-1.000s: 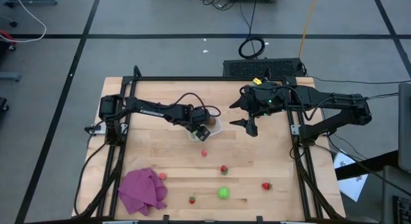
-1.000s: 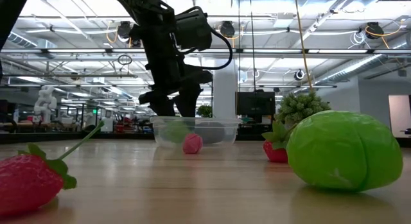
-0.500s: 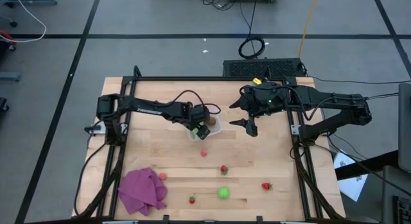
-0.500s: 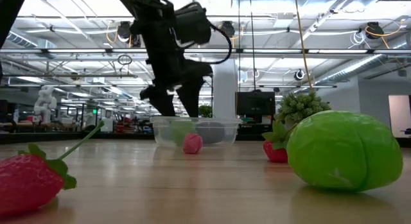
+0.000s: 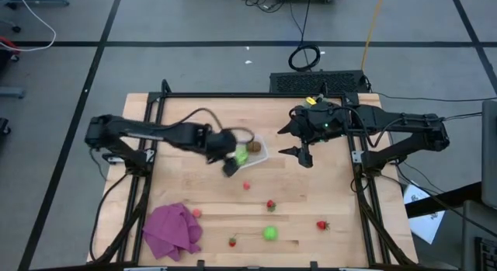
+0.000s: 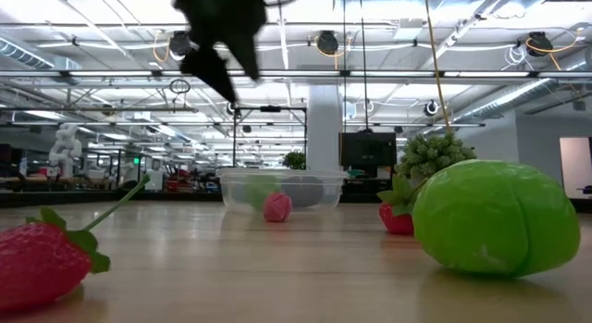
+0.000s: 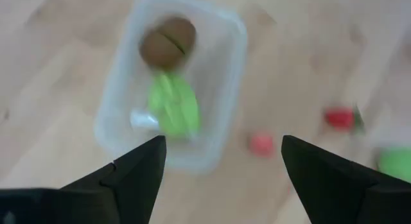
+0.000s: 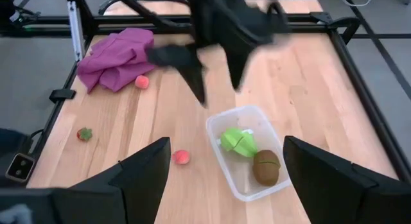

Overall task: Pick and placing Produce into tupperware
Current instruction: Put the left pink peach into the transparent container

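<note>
Left pincer [image 5: 230, 167] lifted off tupperware [image 5: 253, 153], fingers apart, empty; tupperware at its 1 o'clock, holding brown oval [image 5: 254, 147] and green piece [image 5: 241, 156].

I see the tupperware [image 5: 252, 152] near the middle of the surface [image 5: 186, 116], toward the far side, with the oval piece [image 5: 255, 147] and a leafy piece [image 5: 241, 156] lying inside it side by side. My left end effector [image 5: 231, 166] hangs just beside the container's near-left corner, and the right end effector [image 5: 301, 153] waits well apart to the container's right. Nearer me lie a small round piece [image 5: 247, 185], a strawberry [image 5: 270, 204], a ball [image 5: 269, 233], and the cloth [image 5: 172, 229] at the near-left.
</note>
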